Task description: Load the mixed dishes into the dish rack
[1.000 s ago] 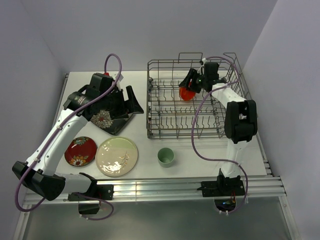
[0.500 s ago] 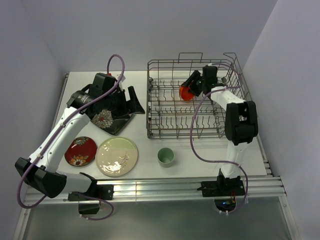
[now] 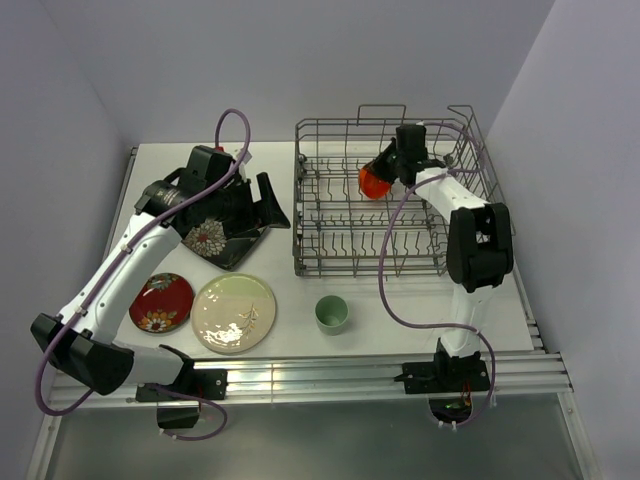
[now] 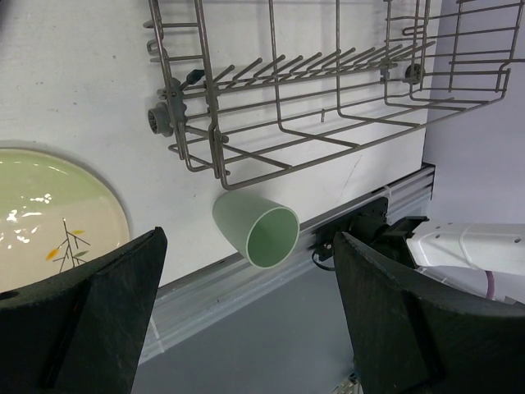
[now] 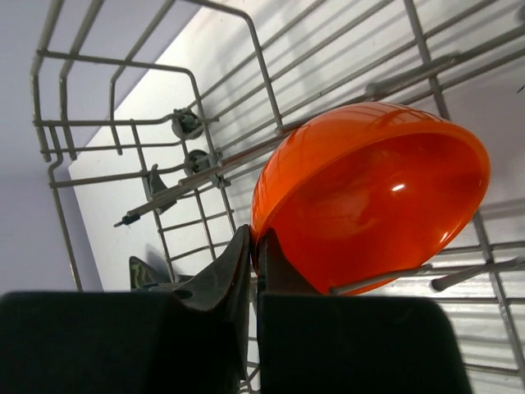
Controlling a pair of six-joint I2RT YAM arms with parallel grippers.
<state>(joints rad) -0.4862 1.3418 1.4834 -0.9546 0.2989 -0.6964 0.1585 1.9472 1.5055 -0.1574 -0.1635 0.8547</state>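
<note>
The right arm's fingers (image 5: 221, 283) are closed, their tips on the edge of the small orange bowl (image 5: 369, 189). The bowl's wall lies between the tips. The bowl sits tilted in the rear half of the dish rack (image 3: 340, 262), resting on the wires and tines. The rack stands on the right half of the bench (image 3: 400, 310). The left arm's fingers (image 4: 98, 320) are spread wide and hold nothing. In the top view they hang over the far right corner of the black square floral plate (image 3: 212, 240), which lies on the bench left of the rack. The small red flowered round plate (image 3: 160, 302) and the larger cream round plate with leaf sprig (image 3: 233, 312) lie flat, just beside each other, near the front edge of the bench and in front of the black plate. The pale green cup (image 3: 331, 312) stands mouth up on the bench, right of the cream plate and near the rack's front wall.
</note>
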